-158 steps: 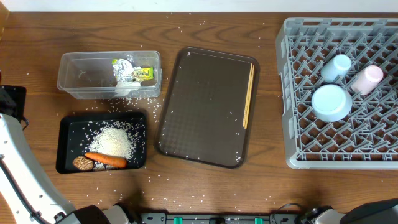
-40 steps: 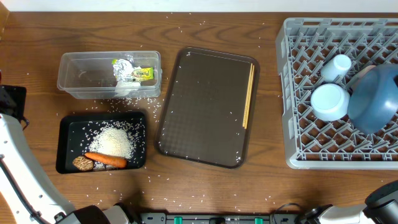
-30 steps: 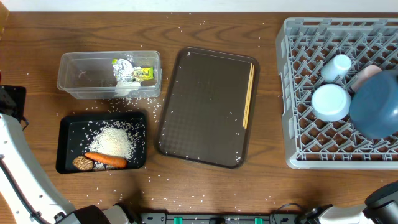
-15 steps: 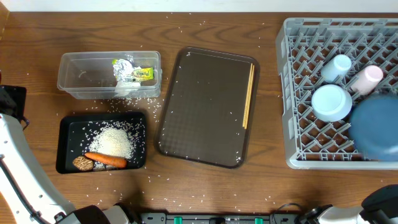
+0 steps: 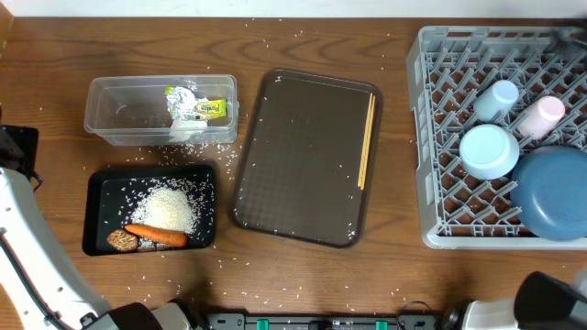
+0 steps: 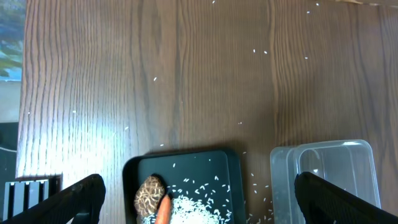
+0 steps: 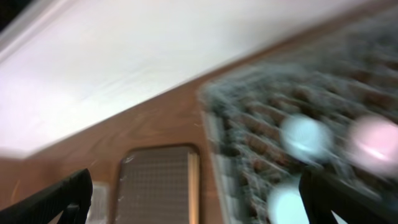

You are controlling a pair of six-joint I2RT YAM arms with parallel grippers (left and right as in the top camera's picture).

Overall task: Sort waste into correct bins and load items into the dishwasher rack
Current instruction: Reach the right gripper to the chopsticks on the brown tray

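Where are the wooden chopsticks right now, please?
In the overhead view, the chopsticks lie lengthwise along the right edge of the brown serving tray, left of the dishwasher rack.

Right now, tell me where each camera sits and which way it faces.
Overhead: above the table, facing straight down on the dishwasher rack and brown tray; the left arm shows.
Left wrist: above the table, facing down at the black tray and clear tub; own fingertips show.
Right wrist: blurred, tilted toward the rack and brown tray; own fingertips show.
Shared: overhead and left wrist both see the black tray.
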